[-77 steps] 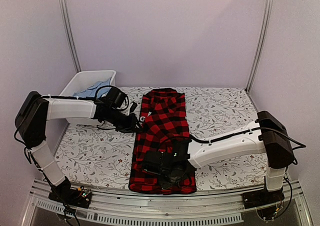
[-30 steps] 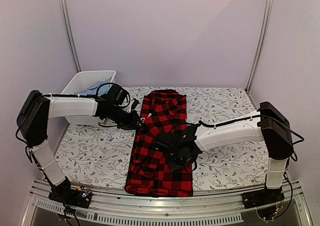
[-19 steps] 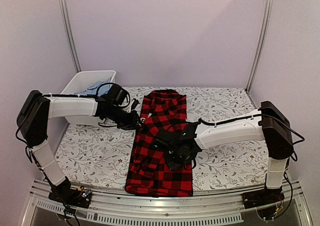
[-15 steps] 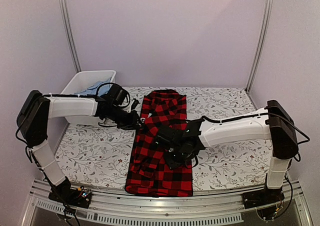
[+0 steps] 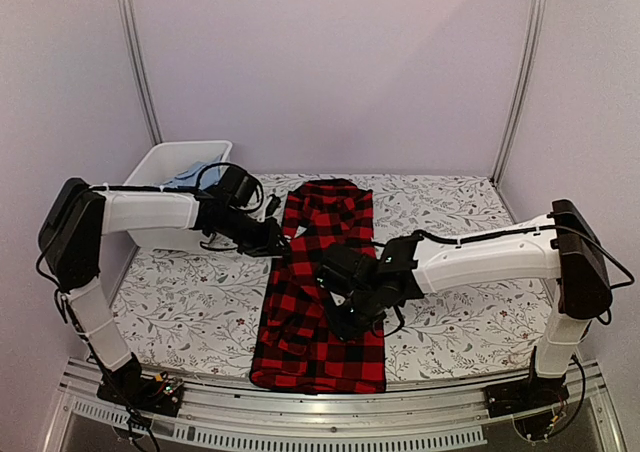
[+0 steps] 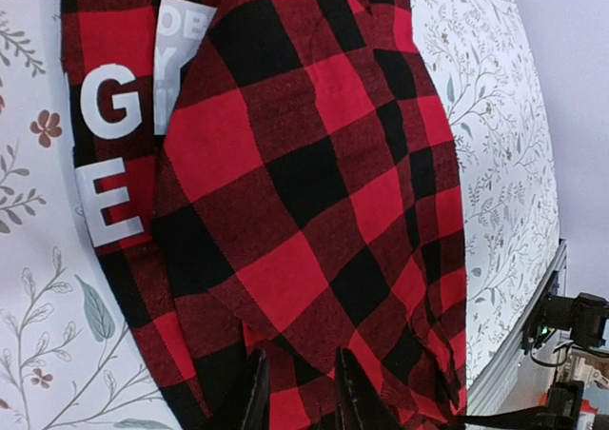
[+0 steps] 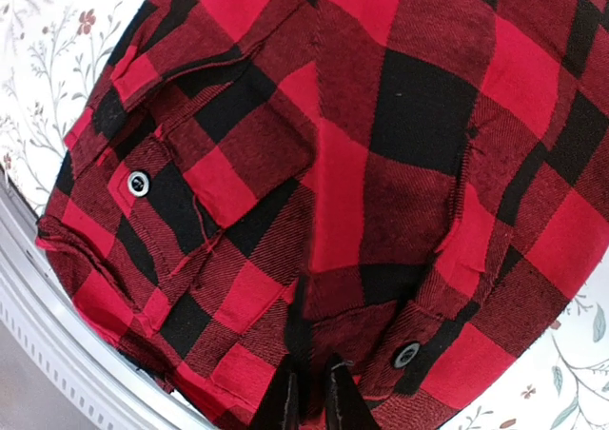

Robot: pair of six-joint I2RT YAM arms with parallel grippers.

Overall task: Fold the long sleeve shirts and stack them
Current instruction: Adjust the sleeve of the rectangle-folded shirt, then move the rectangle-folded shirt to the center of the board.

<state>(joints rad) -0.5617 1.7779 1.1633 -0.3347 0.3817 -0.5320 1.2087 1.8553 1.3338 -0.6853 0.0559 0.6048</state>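
Note:
One long sleeve shirt (image 5: 325, 232), red-and-black check, lies lengthwise on the table's middle, collar at the far end. My left gripper (image 5: 283, 244) is at its left edge, part open above the cloth; in the left wrist view the shirt (image 6: 304, 164) shows between the fingers of the gripper (image 6: 300, 406), with white letters (image 6: 114, 154) at left. My right gripper (image 5: 345, 324) sits on the lower half, opening slightly over a ridge of the shirt (image 7: 381, 116), as the right wrist view shows at the gripper (image 7: 309, 401). A buttoned cuff (image 7: 139, 183) lies by the hem.
A white plastic bin (image 5: 165, 162) stands at the back left and holds light blue cloth (image 5: 190, 179). The floral table cover (image 5: 450, 212) lies bare to the right. A metal rail (image 5: 350, 412) runs along the near edge, just below the shirt's hem.
My right gripper has moved from near the hem up toward the shirt's middle and the arm has stretched out. The lower hem has shifted slightly left. The left gripper has barely moved.

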